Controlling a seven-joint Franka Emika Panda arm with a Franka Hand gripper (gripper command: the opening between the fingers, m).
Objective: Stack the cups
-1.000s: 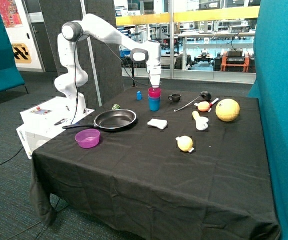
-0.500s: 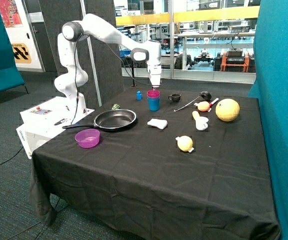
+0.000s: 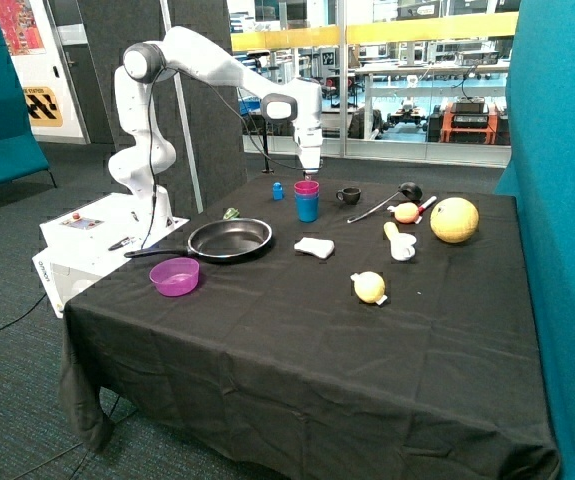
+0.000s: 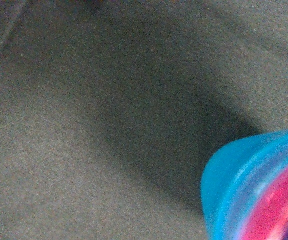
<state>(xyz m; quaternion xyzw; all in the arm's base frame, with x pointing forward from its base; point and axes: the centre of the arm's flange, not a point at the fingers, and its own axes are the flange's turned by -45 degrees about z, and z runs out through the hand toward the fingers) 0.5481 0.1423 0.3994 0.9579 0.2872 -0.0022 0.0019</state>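
Observation:
A pink-red cup (image 3: pixel 307 187) sits nested inside a light blue cup (image 3: pixel 307 209), and the stack stands upright on the black tablecloth behind the frying pan. My gripper (image 3: pixel 309 174) hangs straight above the pink cup's rim, very close to it. The wrist view shows the blue cup's rim (image 4: pixel 229 175) with the pink cup (image 4: pixel 279 205) inside it at one corner, and bare cloth everywhere else. I see no other cup standing apart from the stack.
A small black mug (image 3: pixel 348 195) and a black ladle (image 3: pixel 387 200) lie beside the stack. A small blue object (image 3: pixel 277 190) is on its other side. Nearer the front are a frying pan (image 3: pixel 229 239), a purple bowl (image 3: pixel 175 276), a white object (image 3: pixel 314 247) and yellow fruit (image 3: pixel 454 219).
The pink cup has sunk lower into the blue cup, so the stack is shorter. The gripper stayed at about the same height and now sits just above the rim.

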